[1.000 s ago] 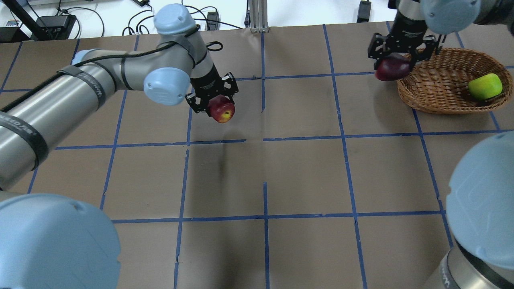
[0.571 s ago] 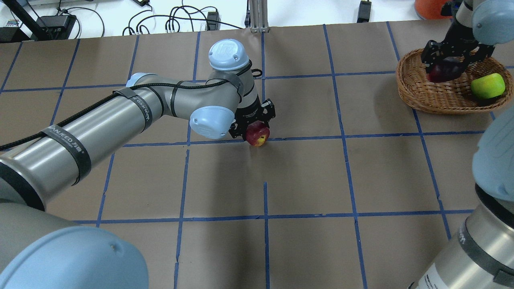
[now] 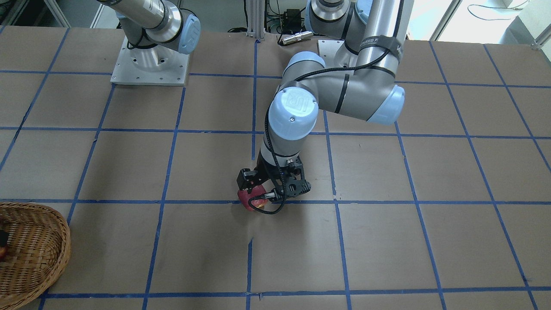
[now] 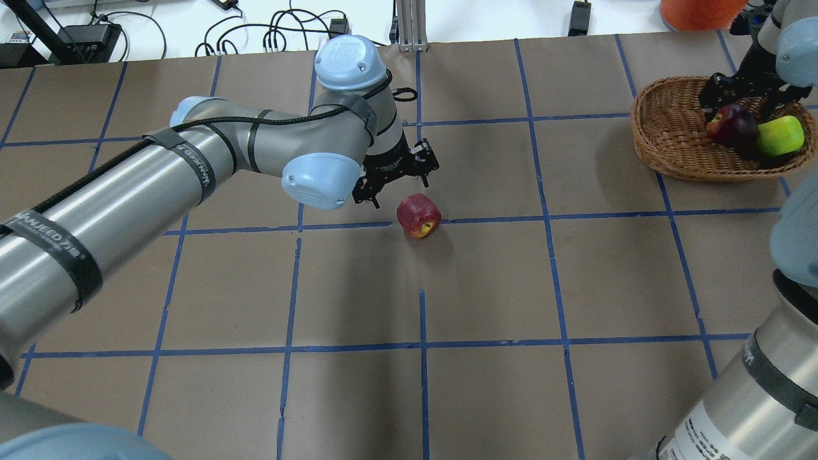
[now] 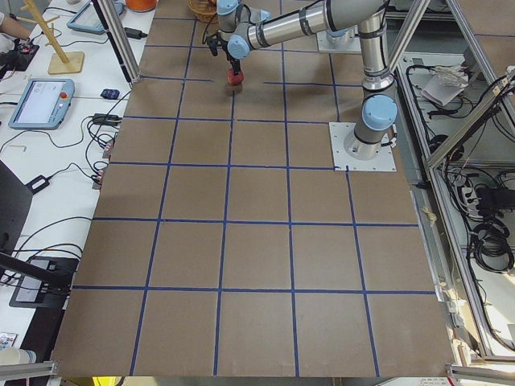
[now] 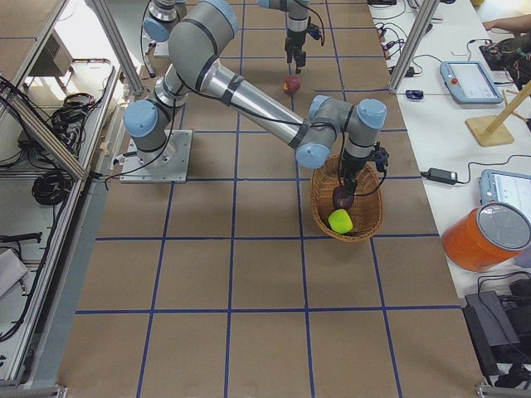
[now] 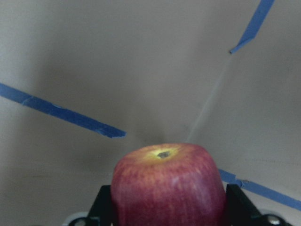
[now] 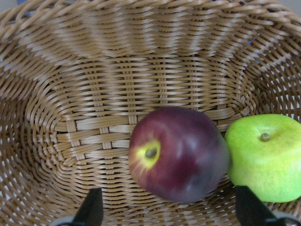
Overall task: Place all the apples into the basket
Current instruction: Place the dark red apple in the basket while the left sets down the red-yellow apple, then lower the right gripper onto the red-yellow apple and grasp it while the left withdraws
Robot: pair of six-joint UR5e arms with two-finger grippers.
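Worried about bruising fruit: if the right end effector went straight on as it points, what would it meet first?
Most likely the dark maroon apple with a yellowish patch, centred ahead of the right end effector inside the woven wicker basket.

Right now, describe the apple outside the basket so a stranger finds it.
On the brown table with blue tape lines, look near the middle, far from the basket. The red apple sits alone there; the dark apple and green apple lie inside the basket.
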